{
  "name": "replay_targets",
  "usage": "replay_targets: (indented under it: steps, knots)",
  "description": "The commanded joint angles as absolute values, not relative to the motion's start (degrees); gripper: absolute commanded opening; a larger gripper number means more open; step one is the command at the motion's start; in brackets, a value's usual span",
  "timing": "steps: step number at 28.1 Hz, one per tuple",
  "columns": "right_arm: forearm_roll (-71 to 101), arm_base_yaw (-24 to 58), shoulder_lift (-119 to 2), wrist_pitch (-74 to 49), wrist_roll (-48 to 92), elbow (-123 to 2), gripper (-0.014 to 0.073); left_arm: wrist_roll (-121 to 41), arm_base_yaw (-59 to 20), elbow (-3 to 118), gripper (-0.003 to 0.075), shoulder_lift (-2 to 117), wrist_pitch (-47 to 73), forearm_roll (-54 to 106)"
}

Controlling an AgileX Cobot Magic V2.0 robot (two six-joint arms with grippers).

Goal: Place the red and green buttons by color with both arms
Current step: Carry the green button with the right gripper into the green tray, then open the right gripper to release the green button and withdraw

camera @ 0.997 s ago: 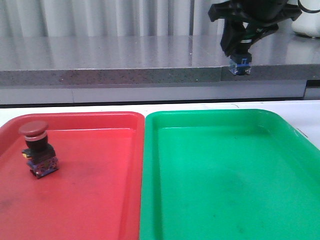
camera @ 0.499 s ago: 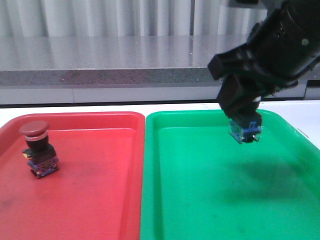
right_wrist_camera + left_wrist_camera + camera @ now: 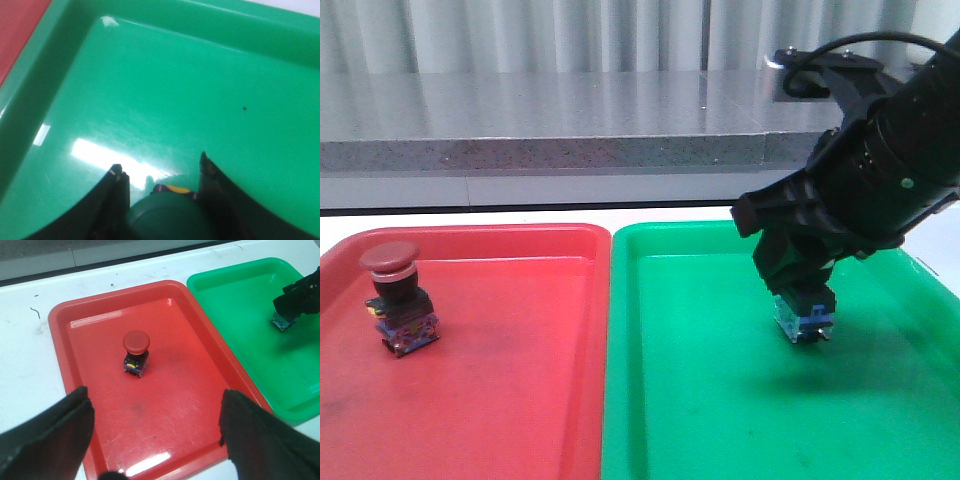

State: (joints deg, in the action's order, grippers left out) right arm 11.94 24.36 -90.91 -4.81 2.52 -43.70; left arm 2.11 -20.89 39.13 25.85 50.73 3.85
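The red button (image 3: pixel 397 298) stands upright in the left part of the red tray (image 3: pixel 520 400); it also shows in the left wrist view (image 3: pixel 136 352). My left gripper (image 3: pixel 156 440) is open and empty, held above the near end of the red tray. My right gripper (image 3: pixel 802 300) is shut on the green button (image 3: pixel 167 215), whose blue-clear base (image 3: pixel 803 320) hangs just above the floor of the green tray (image 3: pixel 720 400). In the front view the green cap is hidden inside the fingers.
The two trays lie side by side on a white table (image 3: pixel 30 340), red left, green right. A grey counter ledge (image 3: pixel 540 150) runs behind them. The right arm (image 3: pixel 890 160) leans over the green tray's far right part.
My right gripper has come down and toward the camera with the green button, from high above the counter to just over the green tray's floor. The red button has not moved.
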Motion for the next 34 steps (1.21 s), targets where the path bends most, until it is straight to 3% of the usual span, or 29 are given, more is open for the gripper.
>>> replay_targets:
  steps: [1, 11, 22, 34]
  knots:
    - [12.1, 24.3, -90.1, -1.1, 3.1, -44.9, 0.0293, 2.6, -21.3, 40.6, 0.0511, 26.2, 47.1, 4.2]
    - [12.1, 24.3, -89.8, -1.5, 3.1, -45.0, 0.0542, 2.6, -21.3, 40.6, 0.0511, 26.2, 47.1, 4.2]
    - [9.5, 24.3, -80.4, -7.6, 3.2, -45.0, 0.0549, 2.6, -21.3, 40.6, 0.0511, 26.2, 47.1, 4.2]
    - [3.6, 24.3, -62.2, -23.6, 3.2, -45.0, 0.0549, 2.6, -21.3, 40.6, 0.0511, 26.2, 47.1, 4.2]
